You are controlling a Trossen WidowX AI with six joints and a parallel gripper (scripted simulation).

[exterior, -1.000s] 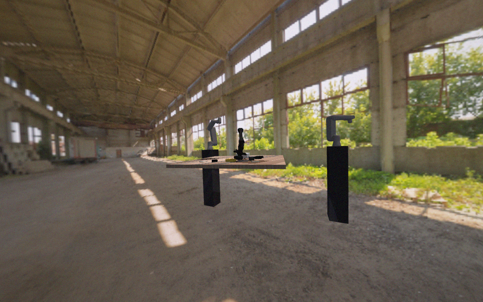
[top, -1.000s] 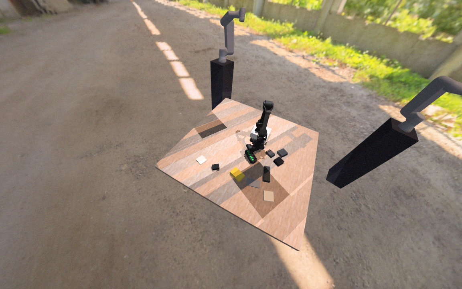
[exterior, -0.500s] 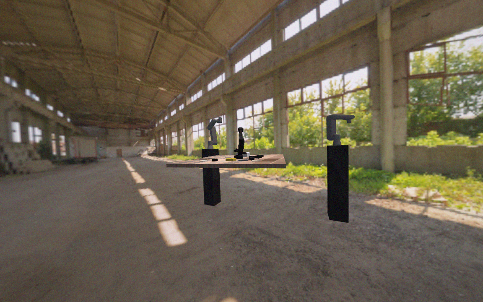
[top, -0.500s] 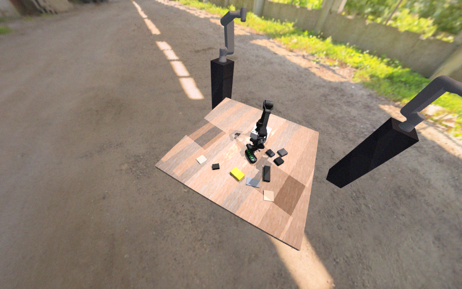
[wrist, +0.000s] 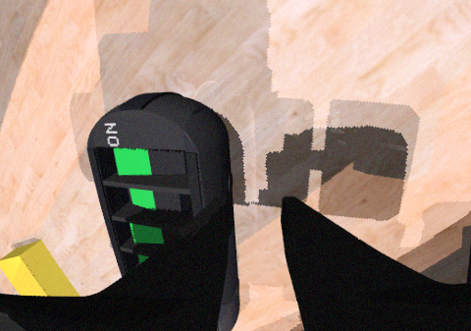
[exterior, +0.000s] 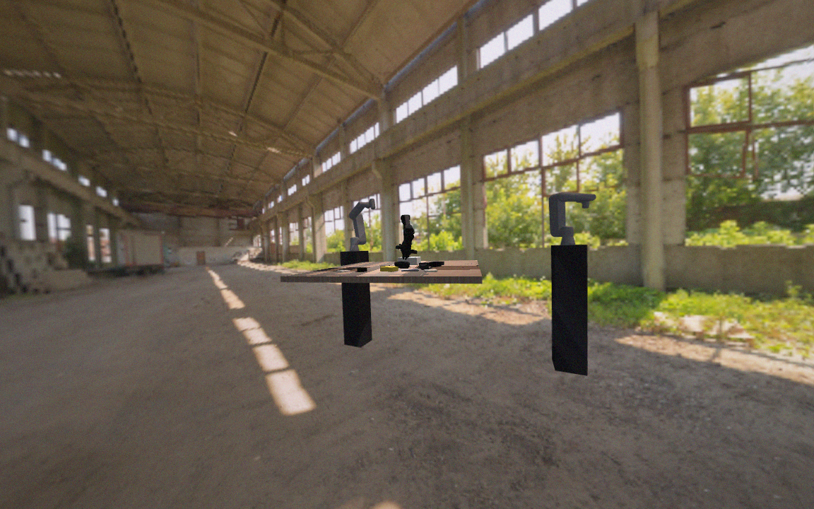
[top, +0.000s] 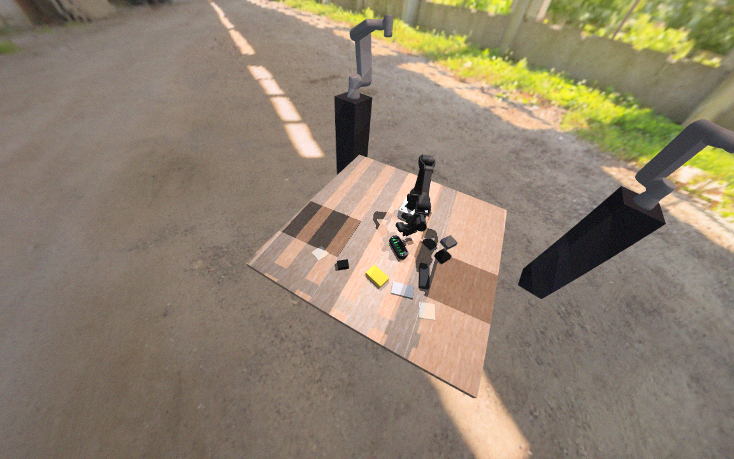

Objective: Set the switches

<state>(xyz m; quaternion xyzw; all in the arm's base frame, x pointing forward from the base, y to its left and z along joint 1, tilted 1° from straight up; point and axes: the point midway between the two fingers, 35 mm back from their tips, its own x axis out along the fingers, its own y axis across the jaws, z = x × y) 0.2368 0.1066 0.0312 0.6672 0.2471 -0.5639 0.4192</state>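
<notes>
The dark grey controller unit (top: 398, 247) (wrist: 212, 130) sits on its base on the bench, switches up. In the wrist view its ON mark is at the upper left, and the nearest rockers show green on the left and dark on the right; which ends are pressed I cannot tell. The farther rockers are hidden behind my left finger, and the underside label is out of sight. My gripper (wrist: 254, 208) is partly open with nothing between the fingertips. The left finger overlaps the unit in this view and the right finger is over the bench to its right.
A yellow block (top: 376, 276) (exterior: 388, 268), a silver plate (top: 402, 289) and a long black bar (top: 424, 276) lie in front of the unit in the top view. Dark modules (top: 448, 241) (top: 443, 255) lie to the right. A small black block (top: 342, 264) and a pale tile (top: 319, 252) lie left.
</notes>
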